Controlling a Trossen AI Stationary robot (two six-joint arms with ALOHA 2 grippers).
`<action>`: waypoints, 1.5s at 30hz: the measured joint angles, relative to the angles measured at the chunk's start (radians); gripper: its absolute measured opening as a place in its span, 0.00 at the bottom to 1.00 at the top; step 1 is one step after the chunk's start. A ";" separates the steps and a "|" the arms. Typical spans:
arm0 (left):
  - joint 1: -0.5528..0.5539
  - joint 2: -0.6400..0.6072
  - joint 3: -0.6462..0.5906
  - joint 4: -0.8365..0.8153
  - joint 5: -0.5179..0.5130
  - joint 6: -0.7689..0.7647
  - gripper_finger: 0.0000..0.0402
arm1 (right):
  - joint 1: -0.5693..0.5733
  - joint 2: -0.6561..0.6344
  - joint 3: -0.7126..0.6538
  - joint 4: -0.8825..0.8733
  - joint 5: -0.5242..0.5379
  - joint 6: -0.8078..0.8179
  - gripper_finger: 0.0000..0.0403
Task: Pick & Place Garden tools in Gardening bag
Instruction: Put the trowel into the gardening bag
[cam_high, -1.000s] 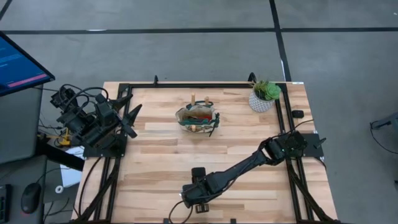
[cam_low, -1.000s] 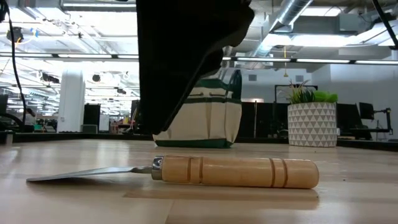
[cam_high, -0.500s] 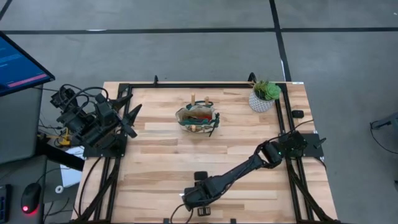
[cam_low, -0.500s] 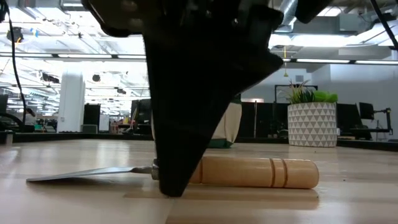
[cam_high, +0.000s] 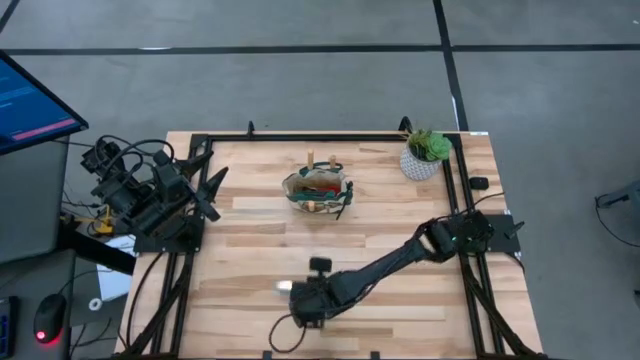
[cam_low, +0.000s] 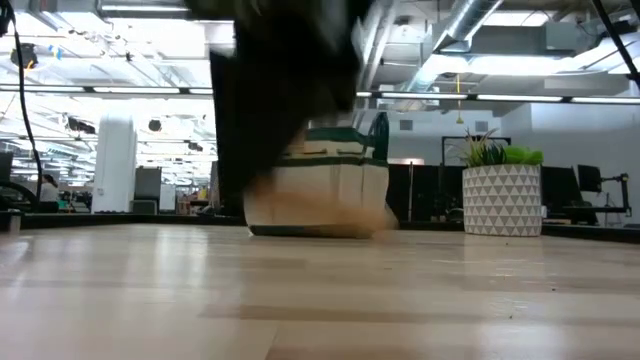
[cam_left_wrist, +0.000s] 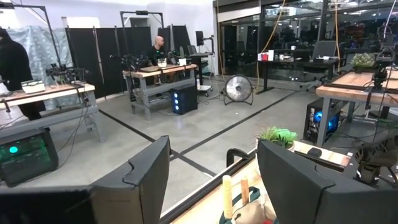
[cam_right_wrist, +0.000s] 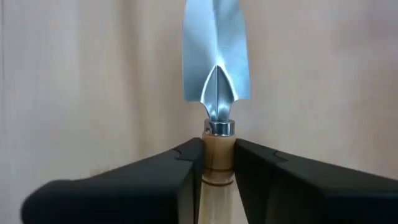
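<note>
High view: we find the right gripper (cam_high: 305, 300) low over the near part of the table (cam_high: 250, 250), with a sliver of the trowel (cam_high: 283, 288) blade showing beside it. The gardening bag (cam_high: 318, 190) stands well apart, mid-table, already holding tools. The left gripper (cam_high: 205, 185) waits at the left edge.

Low view: a dark blur of the arm covers the upper middle, and the board in front lies bare. We judge the trowel lifted clear, but it cannot be made out here.

Left wrist view: the fingers (cam_left_wrist: 134, 186) stand wide apart, holding nothing.

Right wrist view: the right gripper (cam_right_wrist: 217, 158) is clamped on the wooden handle just behind the metal collar, blade pointing forward. We judge the trowel rigid and light, the smooth round handle liable to rotate; gripping near the collar keeps the blade's weight close. The handle's rear end is cut off
</note>
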 joint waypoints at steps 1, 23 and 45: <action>0.000 0.000 0.000 0.000 0.000 0.000 0.53 | -0.003 -0.035 0.000 0.000 0.057 0.000 0.14; 0.000 0.000 0.000 0.000 0.000 0.000 0.53 | -0.115 -0.328 -0.028 -0.660 1.017 0.936 0.14; 0.000 -0.002 0.000 0.000 0.000 0.078 0.53 | -0.106 -0.538 -0.533 0.022 1.013 0.854 0.14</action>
